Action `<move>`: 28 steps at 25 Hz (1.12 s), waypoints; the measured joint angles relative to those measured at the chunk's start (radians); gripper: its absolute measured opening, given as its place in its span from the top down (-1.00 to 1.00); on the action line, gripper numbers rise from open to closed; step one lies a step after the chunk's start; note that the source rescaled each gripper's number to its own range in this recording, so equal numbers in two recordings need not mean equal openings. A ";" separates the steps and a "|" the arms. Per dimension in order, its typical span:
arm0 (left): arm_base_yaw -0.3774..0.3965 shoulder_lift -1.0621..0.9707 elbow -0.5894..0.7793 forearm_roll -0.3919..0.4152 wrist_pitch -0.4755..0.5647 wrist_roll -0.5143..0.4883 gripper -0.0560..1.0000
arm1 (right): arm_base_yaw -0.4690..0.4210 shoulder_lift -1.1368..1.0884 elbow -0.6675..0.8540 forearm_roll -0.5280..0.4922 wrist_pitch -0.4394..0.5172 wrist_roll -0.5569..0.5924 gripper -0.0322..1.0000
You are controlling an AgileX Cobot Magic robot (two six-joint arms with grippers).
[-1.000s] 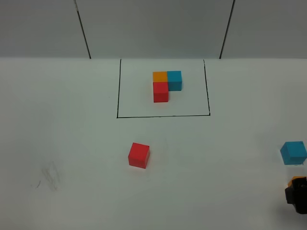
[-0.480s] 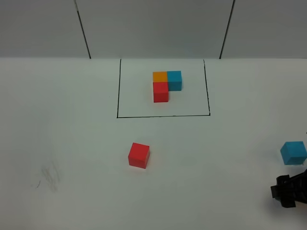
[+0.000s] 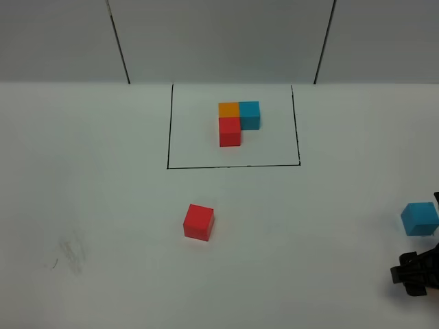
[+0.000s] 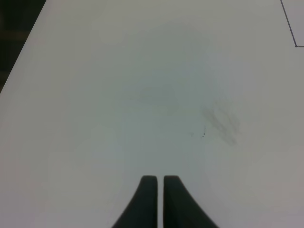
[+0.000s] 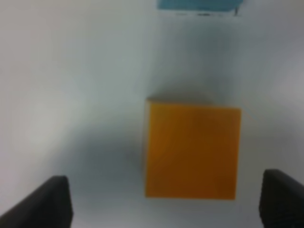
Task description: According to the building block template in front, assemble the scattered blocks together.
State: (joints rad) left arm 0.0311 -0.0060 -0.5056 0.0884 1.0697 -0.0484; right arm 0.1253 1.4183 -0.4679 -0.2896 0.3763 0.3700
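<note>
With jaws spread wide, lower right gripper (image 5: 165,199) squarely astride orange cube (image 5: 192,149), then close; left gripper (image 4: 159,190) closed, empty

On my screens the left pincer (image 4: 160,179) showed two matte black fingers (image 4: 147,202), slim at the tips and flaring toward the base. The right pincer (image 5: 166,202) had black, blunt-cornered fingers, blurred up close.
</note>
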 joint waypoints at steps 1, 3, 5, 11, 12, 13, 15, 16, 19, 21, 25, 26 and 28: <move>0.000 0.000 0.000 0.000 0.000 0.000 0.89 | 0.000 0.007 0.000 -0.002 -0.015 0.001 -0.84; 0.000 0.000 0.000 0.000 0.000 0.000 0.89 | 0.000 0.022 0.000 -0.004 -0.038 0.004 -0.84; 0.000 0.000 0.000 0.000 0.000 0.000 0.89 | 0.000 0.037 0.000 -0.005 -0.056 0.007 -0.84; 0.000 0.000 0.000 0.000 0.000 0.000 0.89 | -0.004 0.068 -0.001 -0.011 -0.093 0.008 -0.84; 0.000 0.000 0.000 0.000 0.000 0.000 0.89 | -0.007 0.075 -0.001 -0.016 -0.095 0.008 -0.84; 0.000 0.000 0.000 0.000 0.000 0.000 0.89 | -0.014 0.083 -0.001 -0.020 -0.096 0.008 -0.84; 0.000 0.000 0.000 0.000 0.000 0.000 0.89 | -0.024 0.100 -0.001 -0.030 -0.096 0.008 -0.85; 0.000 0.000 0.000 0.000 0.000 0.000 0.89 | -0.027 0.107 -0.001 -0.031 -0.096 0.009 -0.85; 0.000 0.000 0.000 0.000 0.000 0.000 0.89 | -0.030 0.117 -0.001 -0.032 -0.097 0.010 -0.85; 0.000 0.000 0.000 0.000 0.000 0.000 0.89 | -0.031 0.117 -0.001 -0.033 -0.099 0.016 -0.81; 0.000 0.000 0.000 0.000 0.000 0.000 0.89 | -0.032 0.117 -0.001 -0.033 -0.101 0.024 -0.57; 0.000 0.000 0.000 0.000 0.000 0.000 0.89 | -0.032 0.117 -0.001 -0.033 -0.101 0.024 -0.46; 0.000 0.000 0.000 0.000 0.000 0.000 0.89 | -0.032 0.117 -0.001 -0.034 -0.101 0.026 -0.21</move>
State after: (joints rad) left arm 0.0311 -0.0060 -0.5056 0.0884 1.0697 -0.0484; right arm 0.0934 1.5357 -0.4687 -0.3233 0.2748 0.3956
